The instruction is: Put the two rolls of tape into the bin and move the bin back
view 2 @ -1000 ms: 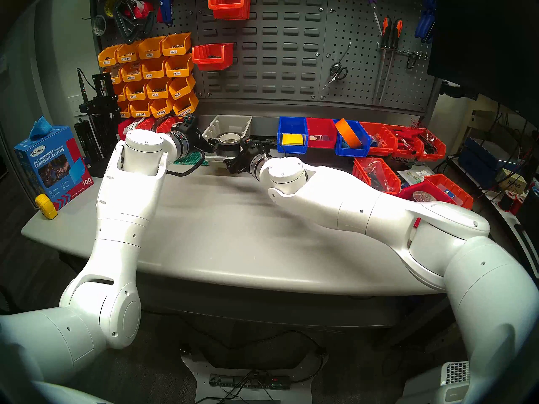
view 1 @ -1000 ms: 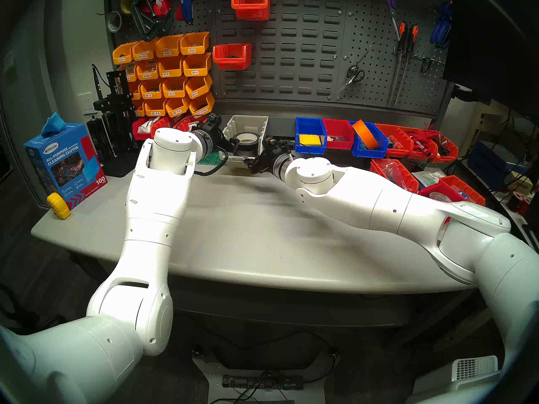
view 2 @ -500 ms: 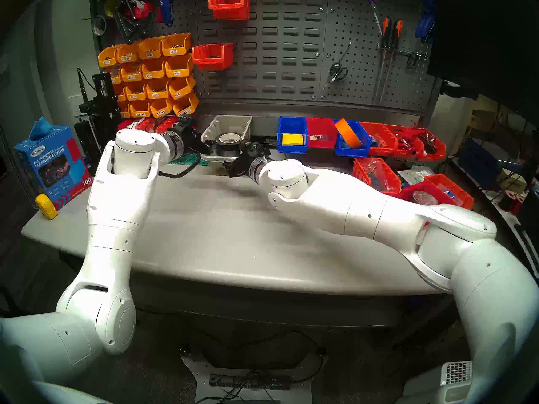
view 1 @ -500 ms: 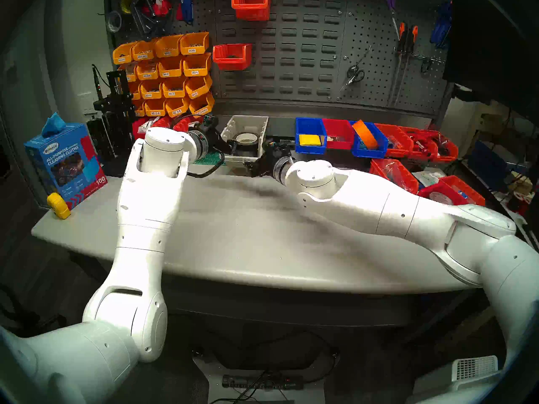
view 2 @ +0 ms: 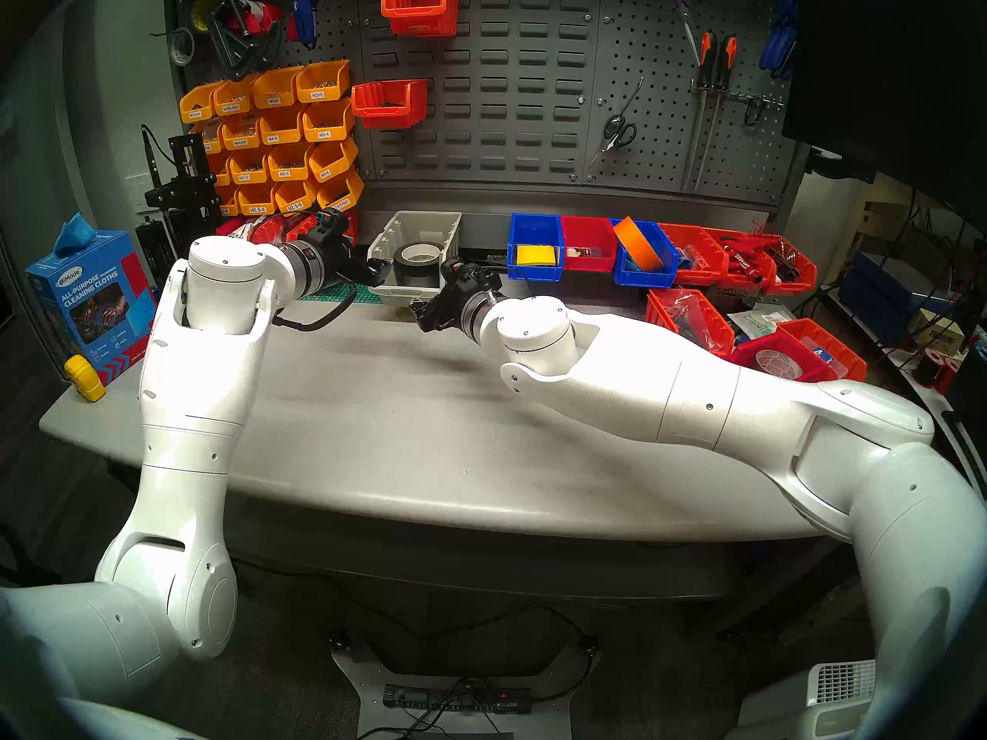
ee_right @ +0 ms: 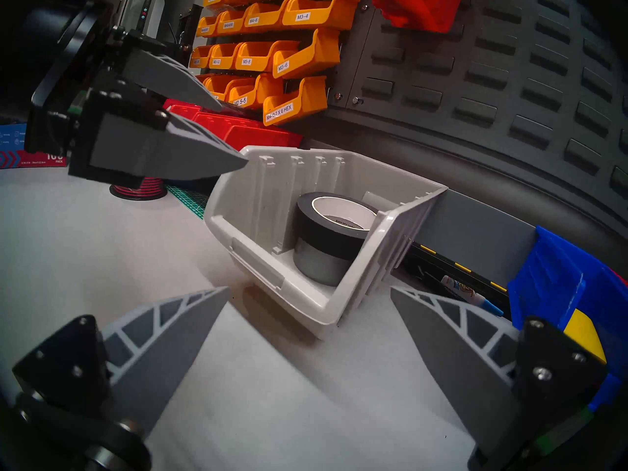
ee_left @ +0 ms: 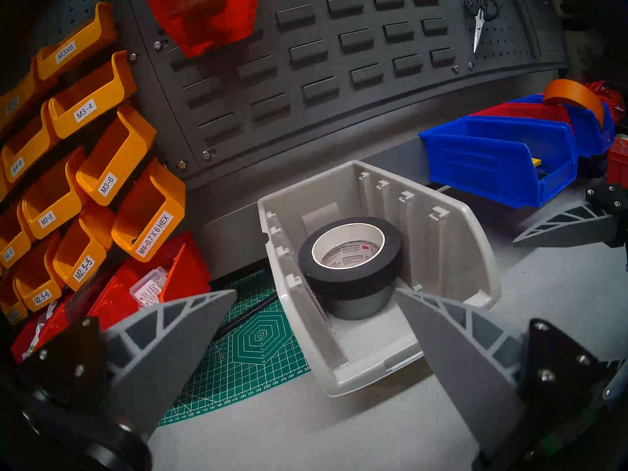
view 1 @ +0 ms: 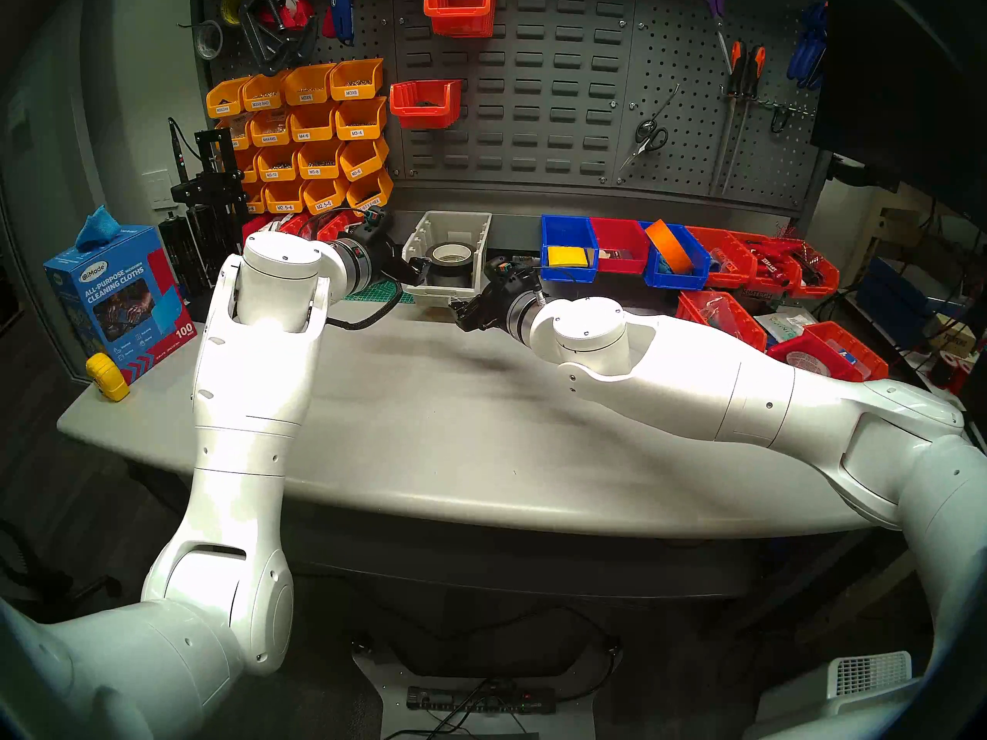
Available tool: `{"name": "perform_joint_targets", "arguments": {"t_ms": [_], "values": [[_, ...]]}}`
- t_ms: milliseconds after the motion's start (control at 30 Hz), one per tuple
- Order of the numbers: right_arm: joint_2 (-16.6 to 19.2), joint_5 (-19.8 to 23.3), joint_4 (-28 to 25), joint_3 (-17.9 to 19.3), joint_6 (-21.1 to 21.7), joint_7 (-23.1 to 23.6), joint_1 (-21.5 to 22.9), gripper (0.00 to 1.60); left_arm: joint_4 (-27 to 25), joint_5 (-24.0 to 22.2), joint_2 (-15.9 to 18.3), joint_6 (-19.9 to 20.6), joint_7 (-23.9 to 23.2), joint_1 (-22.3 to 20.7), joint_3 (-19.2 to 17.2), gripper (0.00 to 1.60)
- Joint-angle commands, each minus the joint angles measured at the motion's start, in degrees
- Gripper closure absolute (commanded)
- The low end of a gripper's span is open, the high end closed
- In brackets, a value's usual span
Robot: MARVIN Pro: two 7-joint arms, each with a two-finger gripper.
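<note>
The beige-grey bin (view 1: 460, 216) stands at the back of the table against the wall rail. In it, the black roll (ee_left: 350, 280) with a white core lies on top of the silver-grey roll (ee_left: 360, 305). Both also show in the right wrist view, the black roll (ee_right: 326, 235) over the silver-grey roll (ee_right: 319, 264). My left gripper (ee_left: 316, 292) is open and empty, just off the bin's left front wall (ee_left: 295, 310). My right gripper (ee_right: 309, 288) is open and empty, a short way in front of the bin's right front corner (ee_right: 326, 314).
Two blue bins (view 1: 566, 253) and red bins line the back to the right, one holding an orange roll (view 1: 667, 247). A green cutting mat (ee_left: 258, 341) and a red wire spool (ee_right: 139, 188) lie left of the bin. Yellow wall bins (view 1: 310, 135) hang behind.
Both arms have drawn back from the bin, the left arm swinging left and the right arm pulling right and toward me. The bin and rolls stay where they were.
</note>
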Motion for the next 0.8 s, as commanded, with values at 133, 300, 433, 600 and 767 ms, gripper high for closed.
{"name": "perform_joint_targets", "arguments": {"t_ms": [133, 300, 433, 600, 767], "values": [[6.8, 0.8, -7.7, 0.8, 1.8, -3.5, -0.5, 0.00, -3.1, -0.4, 1.8, 0.2, -1.7, -0.3, -1.0, 0.00], [8.4, 1.3, -10.1, 0.8, 2.7, -4.6, -0.5, 0.00, -3.8, -0.4, 2.6, 0.5, -2.7, -0.3, -1.1, 0.00], [9.5, 1.6, -11.8, 0.8, 3.3, -5.1, -0.5, 0.00, -4.7, -0.5, 3.4, 0.7, -3.8, 0.2, -1.2, 0.00], [10.7, 1.5, -13.9, 0.9, 4.1, -5.8, 0.0, 0.00, -6.6, -0.7, 4.5, 1.4, -5.5, 1.4, -1.4, 0.00], [11.6, 1.6, -15.7, 1.1, 5.1, -6.5, 0.4, 0.00, -8.5, -0.9, 5.3, 2.2, -6.6, 2.6, -2.0, 0.00]]}}
